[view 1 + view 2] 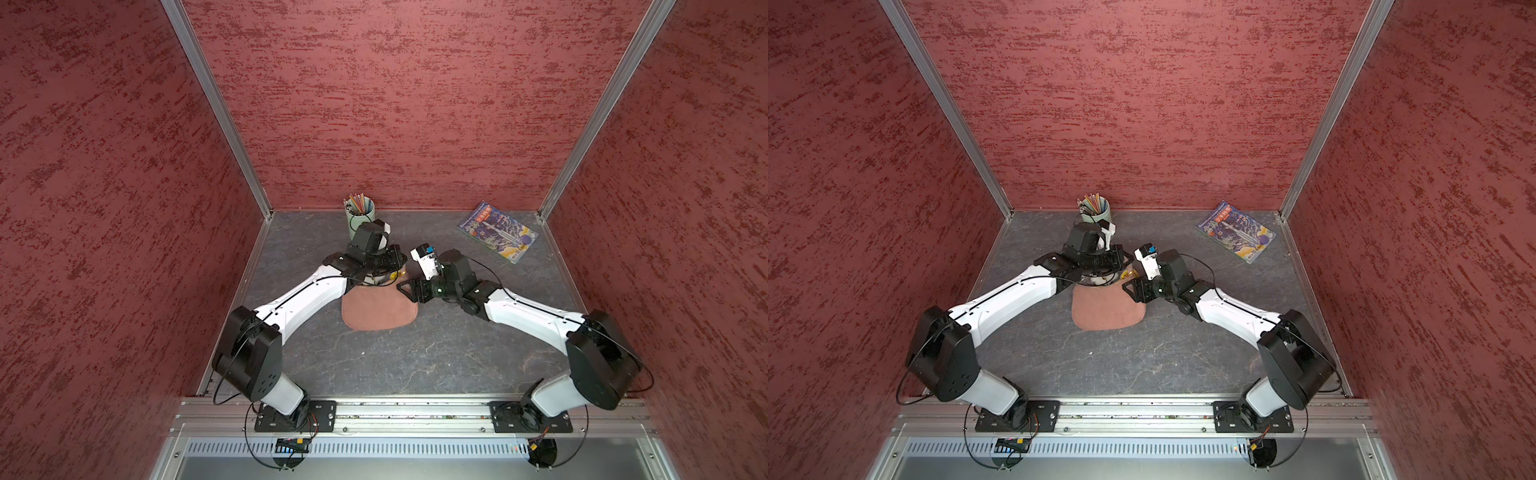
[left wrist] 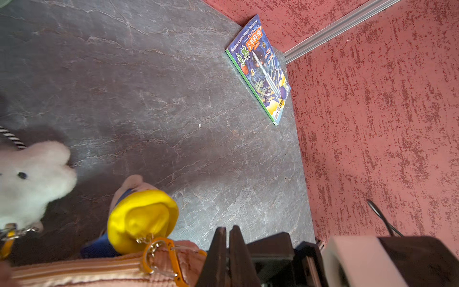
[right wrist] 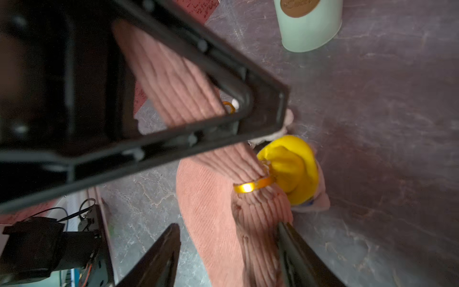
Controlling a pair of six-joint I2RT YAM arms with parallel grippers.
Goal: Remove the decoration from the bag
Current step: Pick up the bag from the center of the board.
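The dusty-pink bag lies at mid-table between both arms. The decoration, a white fluffy cloud with a dark eye and a chain, hangs at the bag's top edge. A blue-and-yellow toy charm sits beside it on an orange clip. My left gripper is shut at the bag's top end, past the orange clip. Pink fabric lies against one finger and nothing shows between the jaws. My right gripper is open, its fingers straddling the bag's gathered end.
A pale green cup of pencils stands at the back, just behind the left wrist. A blue space magazine lies at the back right. Red walls close three sides.
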